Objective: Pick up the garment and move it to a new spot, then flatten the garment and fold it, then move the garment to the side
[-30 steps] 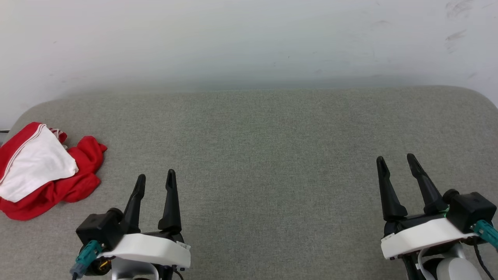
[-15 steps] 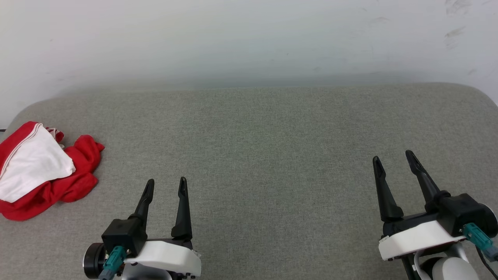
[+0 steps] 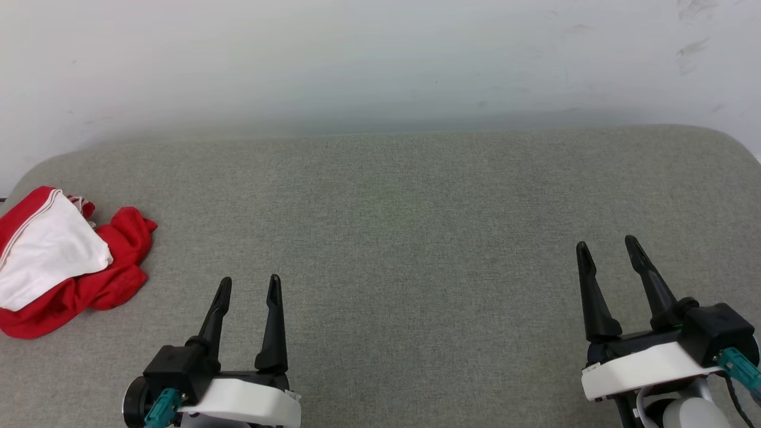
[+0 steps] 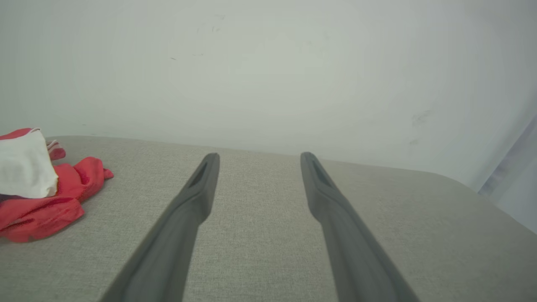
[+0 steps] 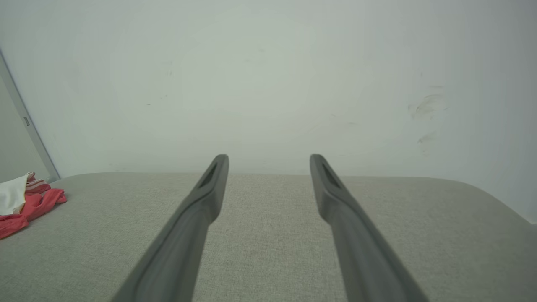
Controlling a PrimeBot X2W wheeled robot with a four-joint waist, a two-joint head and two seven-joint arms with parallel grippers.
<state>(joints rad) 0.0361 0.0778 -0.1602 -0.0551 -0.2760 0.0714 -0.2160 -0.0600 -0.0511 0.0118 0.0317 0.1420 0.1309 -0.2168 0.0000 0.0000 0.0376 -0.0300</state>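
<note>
The garment [image 3: 65,261] lies crumpled at the far left edge of the grey upholstered surface [image 3: 404,214], with a white sleeve on top of bunched red cloth (striped trim runs along the sleeve seam). The left gripper [image 3: 250,278] is near it, to its right and a little closer to the robot, fingers spread apart and empty. Only bare grey fabric lies between this gripper and the heap. The right gripper [image 3: 606,241] hangs well apart toward the surface's right end, its fingers likewise spread and empty. Behind the surface rises a pale wall [image 3: 380,59], with faint scuff marks [image 3: 692,50] toward its upper right
</note>
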